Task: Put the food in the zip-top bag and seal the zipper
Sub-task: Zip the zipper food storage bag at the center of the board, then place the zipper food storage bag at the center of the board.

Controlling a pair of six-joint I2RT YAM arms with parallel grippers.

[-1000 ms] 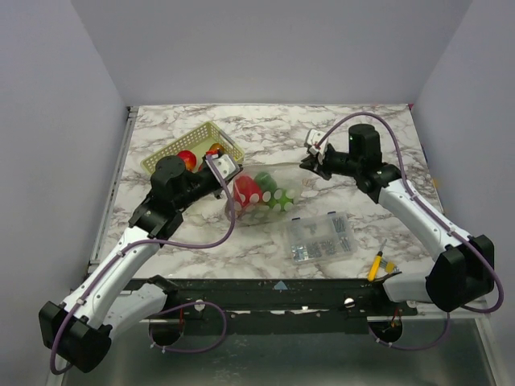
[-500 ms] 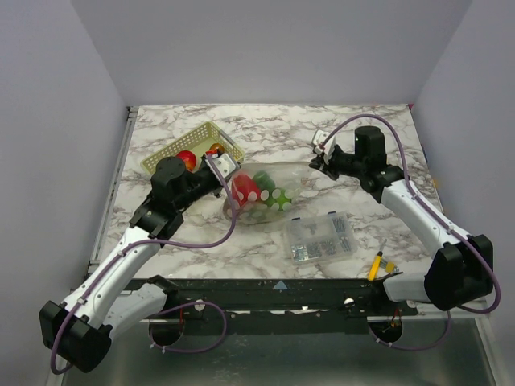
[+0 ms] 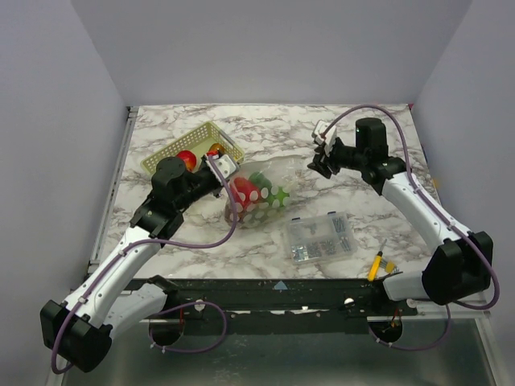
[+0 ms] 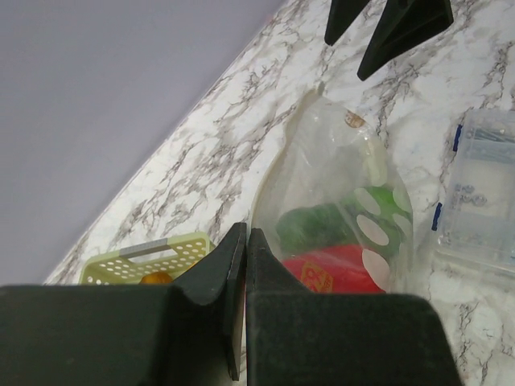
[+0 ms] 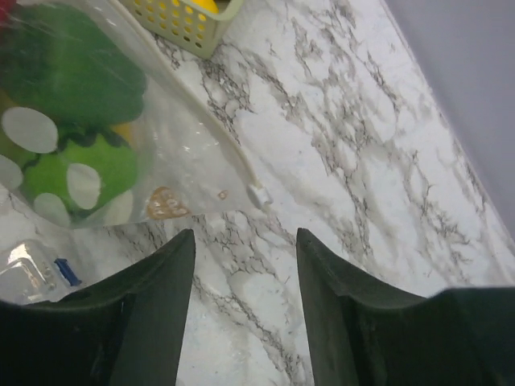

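Looking down from the overhead camera, I have the zip-top bag [image 3: 261,197] held upright by its top left corner over the middle of the table, a little toward the far edge. Through the dotted film I can see the food [image 4: 338,269]: a red piece at the end nearest my left arm and green pieces [image 5: 72,88] further in.

My left gripper [image 4: 245,241] has its jaws pressed flat together. The bag's left end starts right at the tips, so I read it as pinching that edge of the film.

My right gripper [image 5: 245,233] is spread wide and holds nothing. It hangs just beside the bag's right end, toward the far-right corner, clear of the plastic. Between its fingers I see only marble.

The zipper [image 5: 211,121] runs as a thin strip along the bag's far side, with a small white tab [image 5: 258,194] at its right end. I cannot tell whether the strip is pressed closed.

The lattice basket [image 3: 170,148] sits toward the far-left corner with a red piece [image 3: 187,158] inside. The clear compartment box [image 3: 322,237] lies toward the near edge, right of centre. The yellow-handled tool [image 3: 375,265] lies near the near-right corner.
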